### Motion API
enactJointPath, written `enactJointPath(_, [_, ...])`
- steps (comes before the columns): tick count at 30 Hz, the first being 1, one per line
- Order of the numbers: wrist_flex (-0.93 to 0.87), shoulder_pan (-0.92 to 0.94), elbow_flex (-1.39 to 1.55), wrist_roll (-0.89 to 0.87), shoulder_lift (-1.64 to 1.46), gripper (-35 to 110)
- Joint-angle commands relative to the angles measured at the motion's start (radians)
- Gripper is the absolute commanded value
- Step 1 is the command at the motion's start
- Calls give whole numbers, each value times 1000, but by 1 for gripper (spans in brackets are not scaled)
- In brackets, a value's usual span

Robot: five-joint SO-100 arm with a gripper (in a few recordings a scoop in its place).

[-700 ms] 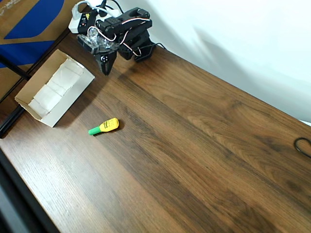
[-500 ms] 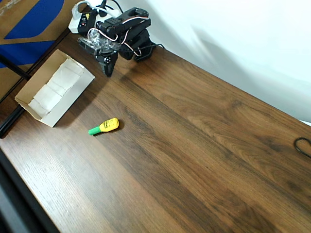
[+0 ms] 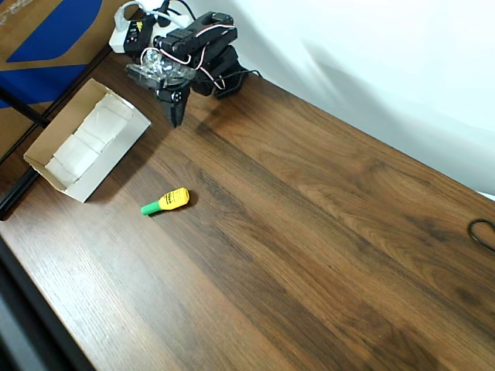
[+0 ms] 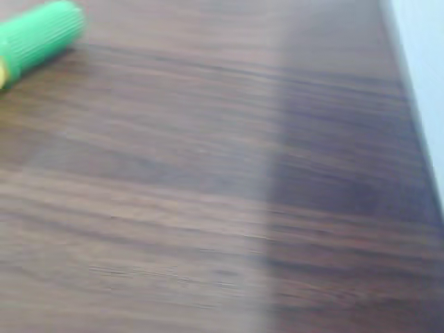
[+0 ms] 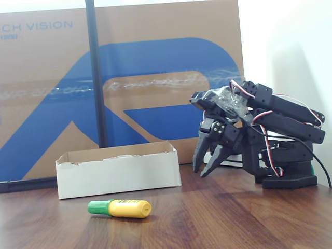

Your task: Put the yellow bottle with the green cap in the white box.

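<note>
The yellow bottle with the green cap (image 3: 166, 201) lies on its side on the wooden table, with the cap pointing lower left in the overhead view. In the fixed view the bottle (image 5: 120, 208) rests in front of the white box (image 5: 116, 171). The box (image 3: 85, 151) stands open-topped near the table's left edge, lined with white paper. My gripper (image 3: 176, 116) hangs at the back of the table on the folded arm, pointing down, well away from the bottle. In the fixed view the gripper (image 5: 202, 170) shows a narrow gap between its fingers and holds nothing. The wrist view catches the green cap (image 4: 38, 35) at its top left.
A big brown-and-blue carton (image 5: 155, 78) stands behind the box, with a black pole (image 5: 96, 78) in front of it. The arm's base (image 3: 220, 77) and a white power strip (image 3: 128, 35) sit at the back. A black cable (image 3: 483, 232) lies at the right edge.
The gripper has swung slightly to the right at the back of the table. Bottle and box have stayed put.
</note>
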State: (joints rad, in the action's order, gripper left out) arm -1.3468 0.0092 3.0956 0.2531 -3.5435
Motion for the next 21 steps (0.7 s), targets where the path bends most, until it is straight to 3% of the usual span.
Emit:
enactJointPath(1, [-52, 20, -130, 18, 67, 7])
enactJointPath(10, [-28, 34, -281, 28, 201, 8])
enactJointPath(21, [2, -11, -517, 14, 583, 8])
